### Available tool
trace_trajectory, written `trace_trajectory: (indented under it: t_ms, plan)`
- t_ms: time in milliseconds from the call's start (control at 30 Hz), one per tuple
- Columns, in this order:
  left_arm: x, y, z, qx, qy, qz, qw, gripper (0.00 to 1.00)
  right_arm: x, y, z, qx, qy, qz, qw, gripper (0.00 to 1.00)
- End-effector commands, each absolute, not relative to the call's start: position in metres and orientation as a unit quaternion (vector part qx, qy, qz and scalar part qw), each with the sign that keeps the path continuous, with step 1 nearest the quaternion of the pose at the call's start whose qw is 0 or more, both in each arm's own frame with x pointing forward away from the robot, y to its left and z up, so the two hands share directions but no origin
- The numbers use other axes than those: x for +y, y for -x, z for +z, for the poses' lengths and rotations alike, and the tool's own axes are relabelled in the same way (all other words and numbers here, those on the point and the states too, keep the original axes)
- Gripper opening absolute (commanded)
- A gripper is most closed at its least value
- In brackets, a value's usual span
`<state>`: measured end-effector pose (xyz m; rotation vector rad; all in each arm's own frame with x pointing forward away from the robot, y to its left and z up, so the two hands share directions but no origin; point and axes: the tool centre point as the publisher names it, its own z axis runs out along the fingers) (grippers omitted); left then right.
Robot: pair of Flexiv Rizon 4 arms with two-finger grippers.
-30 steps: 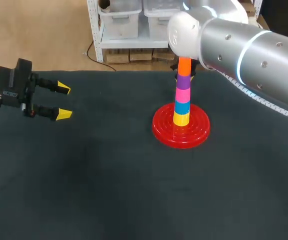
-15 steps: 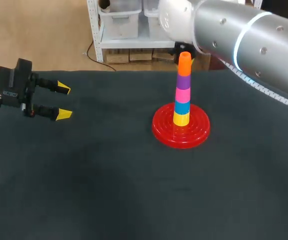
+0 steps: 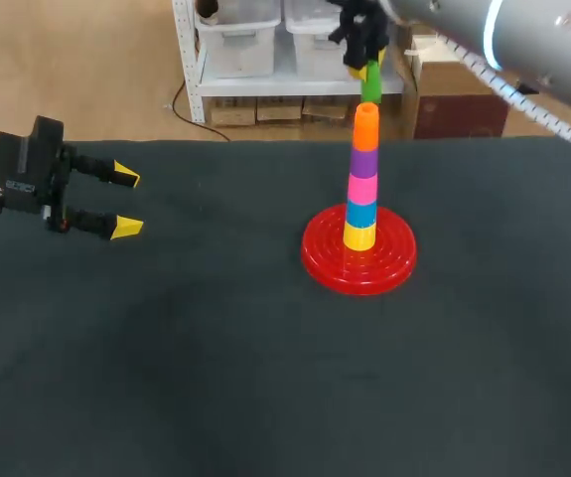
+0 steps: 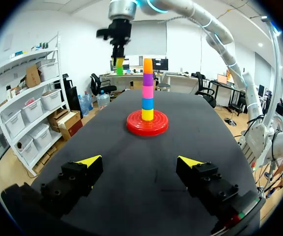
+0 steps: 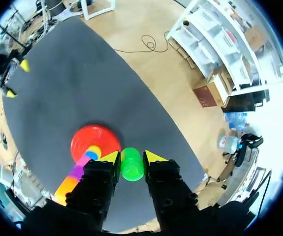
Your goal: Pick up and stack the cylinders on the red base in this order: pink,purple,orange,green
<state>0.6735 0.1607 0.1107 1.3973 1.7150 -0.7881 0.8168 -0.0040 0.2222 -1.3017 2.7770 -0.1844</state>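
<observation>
On the red base (image 3: 358, 260) stands a stack of cylinders (image 3: 362, 179): yellow, blue, pink, purple and orange on top. At about the height of its top, at the far side, my right gripper (image 3: 363, 68) is shut on the green cylinder (image 3: 370, 82), which hangs behind the orange one. In the right wrist view the green cylinder (image 5: 132, 164) sits between the yellow fingertips, with the base (image 5: 95, 142) below and the stack (image 5: 77, 173) rising close by at the lower left. My left gripper (image 3: 124, 202) stands open over the table's left side, nothing between its fingers; its own view shows the stack (image 4: 147, 91) ahead.
The dark cloth table (image 3: 215, 378) carries only the base and stack. The table's far edge runs just behind the base.
My right arm has risen and pulled back from in front of the stack, lifting the green cylinder to about the orange one's height. The left arm has not moved.
</observation>
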Motion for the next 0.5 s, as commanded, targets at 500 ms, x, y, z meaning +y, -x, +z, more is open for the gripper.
trace_trajectory:
  t_ms: [500]
  plan:
    - [0.161,-0.673,0.110,0.672,-0.549,-0.310,0.388,1.00,-0.007,-0.726,0.275,0.859,0.491,0.017,0.141,0.00]
